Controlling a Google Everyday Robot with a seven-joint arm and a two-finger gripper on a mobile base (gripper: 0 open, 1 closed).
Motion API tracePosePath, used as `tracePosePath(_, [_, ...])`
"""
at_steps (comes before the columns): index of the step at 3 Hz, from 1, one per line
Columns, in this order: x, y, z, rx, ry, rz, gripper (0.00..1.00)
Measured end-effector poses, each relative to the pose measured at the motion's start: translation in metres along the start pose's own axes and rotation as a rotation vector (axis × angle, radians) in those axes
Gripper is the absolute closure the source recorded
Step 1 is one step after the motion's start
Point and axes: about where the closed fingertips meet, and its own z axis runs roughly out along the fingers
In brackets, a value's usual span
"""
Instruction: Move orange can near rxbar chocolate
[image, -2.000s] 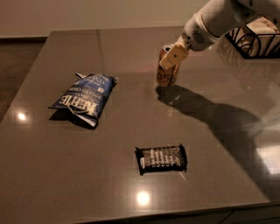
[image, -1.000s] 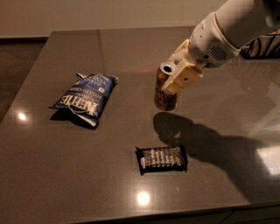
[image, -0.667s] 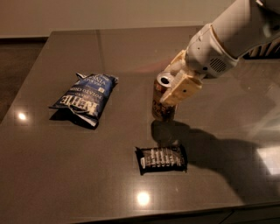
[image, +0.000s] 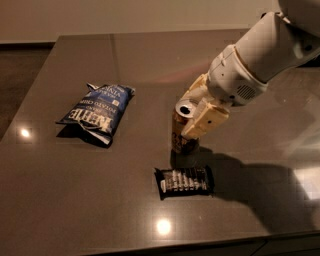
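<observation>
The tool (image: 196, 111) is clenched on the can (image: 183, 134), its cream fingers (image: 204, 120) straddling the upper half from the right, with the arm reaching in from the upper right. The can stands upright, its long axis vertical and its silver top showing. It sits just behind the bar (image: 184, 181), which lies flat with its long axis running left to right across the bench (image: 75, 195). A narrow strip of bench separates the can's base from the bar's far edge. Whether the base rests on the bench or hangs just above it, I cannot tell.

The can looks near enough already, so the coming move is probably a straight set-down and release. The bag (image: 97, 112) lies well apart to the left. There is open bench to the right and behind for the tool to withdraw, while the front edge lies well beyond the bar.
</observation>
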Motion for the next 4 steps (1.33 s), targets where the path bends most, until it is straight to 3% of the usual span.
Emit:
tracePosePath(2, [0.0125,0.0093,0.013,-0.031,0.016,-0.022,0.53])
tracePosePath(4, [0.0089,0.0103,0.0134,-0.03,0.017,-0.028,0.07])
